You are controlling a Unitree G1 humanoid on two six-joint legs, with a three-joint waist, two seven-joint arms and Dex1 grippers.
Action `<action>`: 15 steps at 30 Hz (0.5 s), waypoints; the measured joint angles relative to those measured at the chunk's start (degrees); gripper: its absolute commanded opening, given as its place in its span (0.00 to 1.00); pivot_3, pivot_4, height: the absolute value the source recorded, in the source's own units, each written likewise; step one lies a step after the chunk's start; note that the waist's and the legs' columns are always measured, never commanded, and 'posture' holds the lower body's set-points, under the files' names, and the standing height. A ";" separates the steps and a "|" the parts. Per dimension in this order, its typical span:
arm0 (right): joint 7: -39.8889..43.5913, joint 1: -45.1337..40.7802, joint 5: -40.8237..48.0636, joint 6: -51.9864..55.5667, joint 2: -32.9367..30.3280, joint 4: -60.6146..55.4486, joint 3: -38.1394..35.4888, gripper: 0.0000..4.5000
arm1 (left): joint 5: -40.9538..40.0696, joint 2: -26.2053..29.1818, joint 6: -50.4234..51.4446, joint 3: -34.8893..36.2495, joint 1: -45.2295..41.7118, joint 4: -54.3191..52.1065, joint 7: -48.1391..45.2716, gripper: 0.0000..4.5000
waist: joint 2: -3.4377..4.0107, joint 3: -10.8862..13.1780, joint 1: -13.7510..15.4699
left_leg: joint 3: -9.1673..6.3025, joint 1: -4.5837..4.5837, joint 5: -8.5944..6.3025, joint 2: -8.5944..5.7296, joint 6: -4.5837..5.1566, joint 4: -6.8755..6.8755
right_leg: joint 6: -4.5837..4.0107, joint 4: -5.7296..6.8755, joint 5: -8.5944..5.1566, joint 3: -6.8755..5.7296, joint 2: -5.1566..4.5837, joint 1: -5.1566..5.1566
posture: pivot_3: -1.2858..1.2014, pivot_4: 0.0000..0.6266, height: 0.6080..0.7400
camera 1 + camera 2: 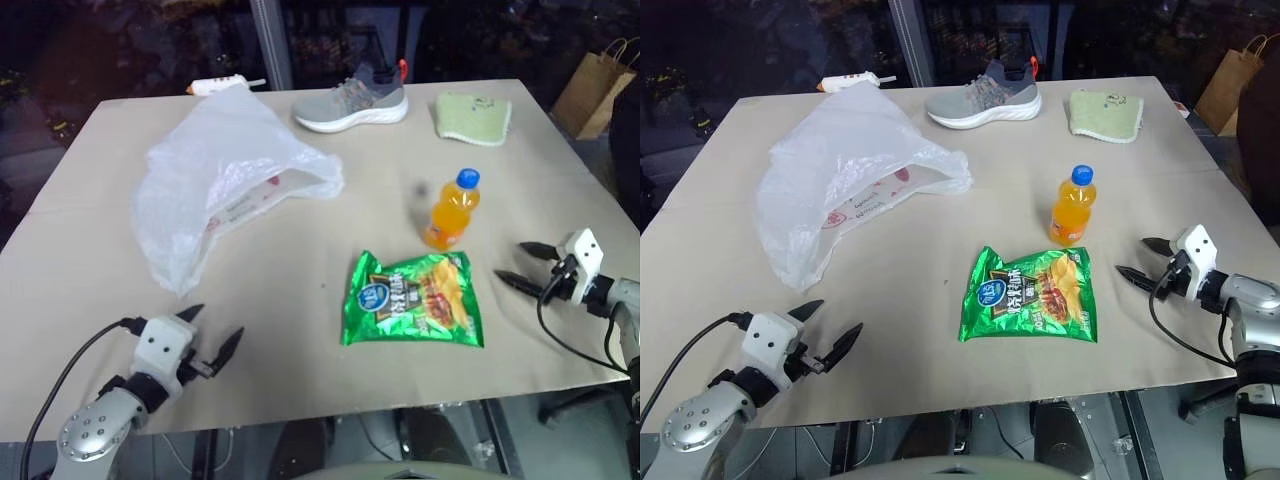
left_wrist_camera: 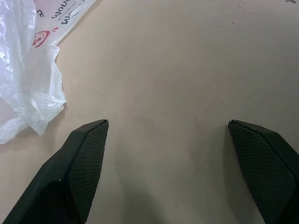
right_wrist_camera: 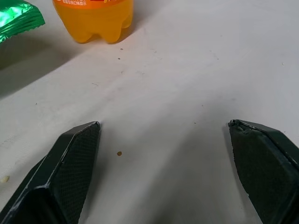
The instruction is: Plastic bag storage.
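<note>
Both hands hover low over the near edge of the table, the left hand and the right hand each spread wide and holding nothing. Ahead of the left hand lies the plastic bag, crumpled on the table's left side, mouth gaping rightward. Right of it lie a green snack packet and an orange drink bottle; a shoe and a green cloth lie farther back.
</note>
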 measured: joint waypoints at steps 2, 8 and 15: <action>0.00 0.00 0.00 0.00 0.00 0.00 0.00 1.00 | -0.02 -0.02 0.06 0.00 -0.08 0.00 -0.08 0.95 | 0.00 0.00 0.01 | 0.00 0.00 0.00 0.00 0.00 0.00 | 0.00 0.00 0.00 0.00 0.00 0.00 | 0.52 0.24 1.00; -0.05 0.03 0.04 -0.01 -0.05 -0.06 -0.04 1.00 | -0.09 -0.75 0.84 -0.82 -1.74 0.14 -0.89 0.95 | -0.03 0.02 0.02 | -0.01 -0.01 0.00 0.00 0.00 0.01 | 0.01 0.00 0.01 0.00 0.00 0.00 | 0.52 0.24 1.00; 0.02 -0.05 0.03 -0.04 -0.66 -0.04 -0.04 1.00 | -0.09 -1.26 1.22 -1.09 -2.05 0.07 -0.88 0.95 | -0.04 0.02 0.02 | -0.01 0.00 0.00 0.00 0.00 0.01 | 0.01 0.00 0.01 0.00 0.00 0.00 | 0.52 0.24 1.00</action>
